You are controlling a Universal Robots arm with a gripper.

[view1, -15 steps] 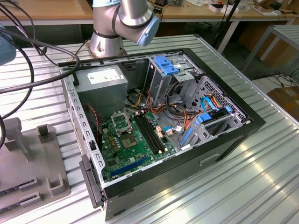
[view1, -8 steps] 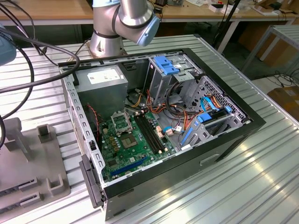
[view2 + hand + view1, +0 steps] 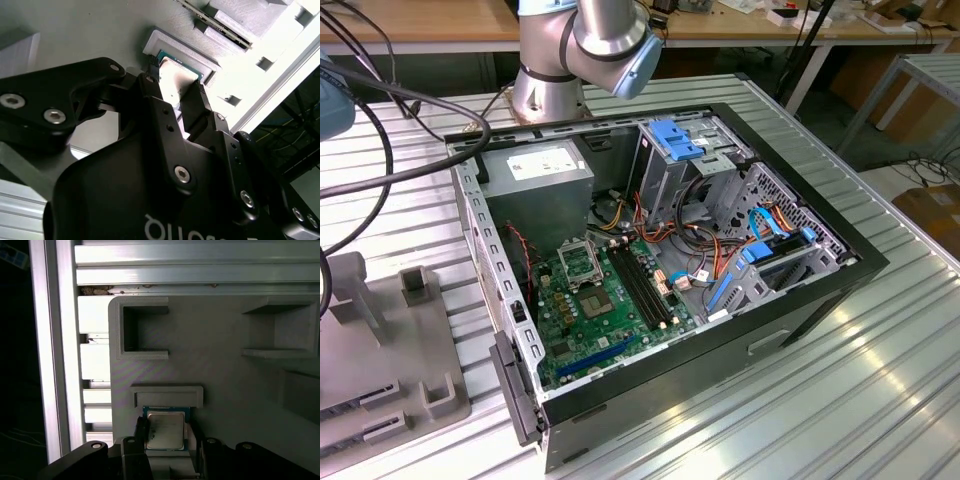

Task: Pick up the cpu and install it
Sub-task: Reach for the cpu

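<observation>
grey tray (image 3: 390, 350), lower left in the exterior view, nests the cpu (image 3: 165, 430) flat for my straddling gripper (image 3: 168, 434); i can't tell if it's clamped.

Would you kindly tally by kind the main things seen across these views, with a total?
Small square silver-topped cpu: 1
Black robot gripper: 1
Pale grey plastic holder tray: 1
Open black computer case: 1
Green motherboard: 1
Total: 5
</observation>
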